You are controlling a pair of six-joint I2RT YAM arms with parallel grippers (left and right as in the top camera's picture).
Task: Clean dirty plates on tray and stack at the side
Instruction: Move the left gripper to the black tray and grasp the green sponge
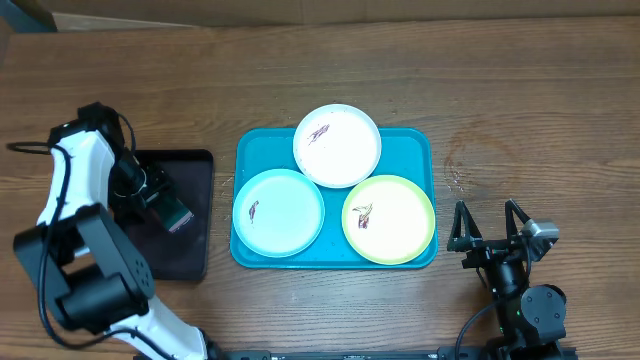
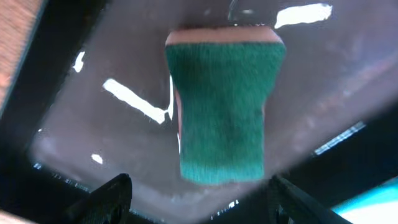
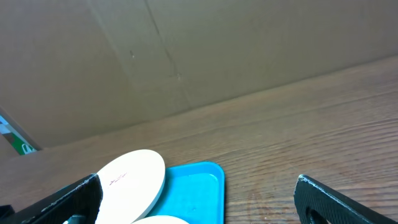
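Three plates (image 1: 338, 150) lying on the tray (image 1: 262, 150), left fingers (image 2: 115, 193) gaping wide at a sponge (image 2: 224, 106) well left of it, right fingers (image 1: 457, 228) gaping wide near its right edge

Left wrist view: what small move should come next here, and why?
Probably lower the left tool and close on the green sponge. It lies loose on the dark tray, ahead of the open fingers, and the white plate, pale blue plate and yellow-green plate on the turquoise tray all show brown smears.
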